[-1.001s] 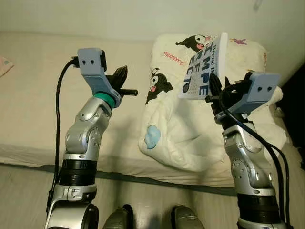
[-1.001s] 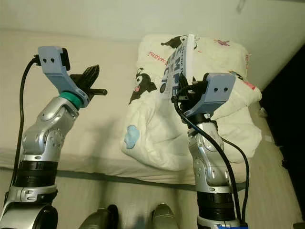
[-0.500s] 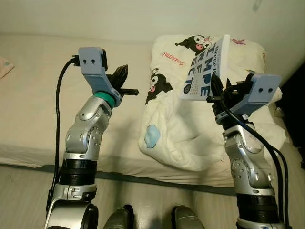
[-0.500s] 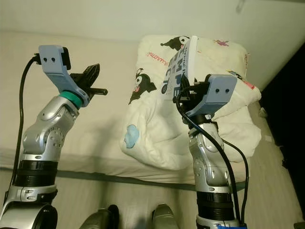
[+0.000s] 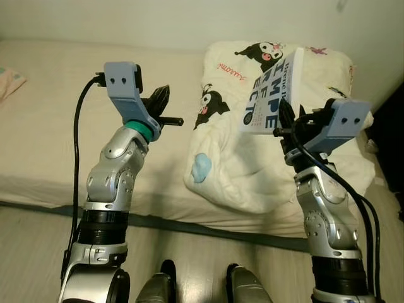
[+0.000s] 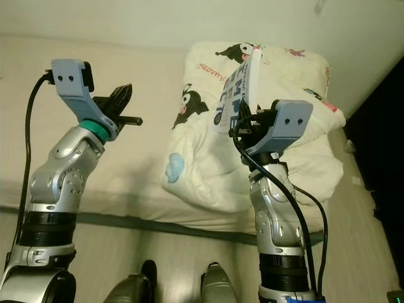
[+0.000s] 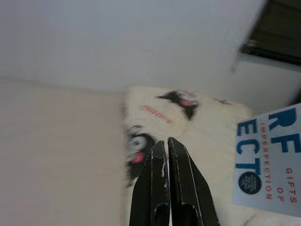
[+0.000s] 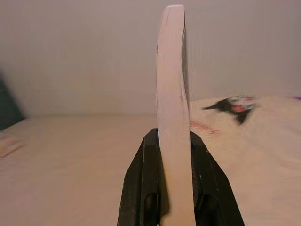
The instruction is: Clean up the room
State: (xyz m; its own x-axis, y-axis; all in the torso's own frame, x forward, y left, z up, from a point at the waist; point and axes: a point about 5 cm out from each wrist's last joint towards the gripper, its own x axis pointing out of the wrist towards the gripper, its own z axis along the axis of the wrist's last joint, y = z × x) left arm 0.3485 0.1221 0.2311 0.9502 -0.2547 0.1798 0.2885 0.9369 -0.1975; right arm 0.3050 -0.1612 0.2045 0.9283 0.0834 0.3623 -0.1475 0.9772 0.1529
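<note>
Left eye view: big beige mattress (image 5: 57, 126) runs across the frame, w/ a pale wall behind and wood floor below. On its right part sits a bunched white comforter (image 5: 265, 170), printed w/ black cartoon characters and a blue blob. Both silver arms are raised over the bed edge. Right gripper (image 5: 282, 123) is up above the comforter, its black fingers (image 8: 146, 179) clamped on the lower edge of a paperback book (image 5: 271, 95), held upright and tilted, white cover w/ big blue letters facing left. Right wrist view shows the book's page edge standing straight up between the two fingers. Left gripper (image 5: 160, 101) hangs over bare mattress, just left of the comforter; fingers pressed together, holding nothing.
</note>
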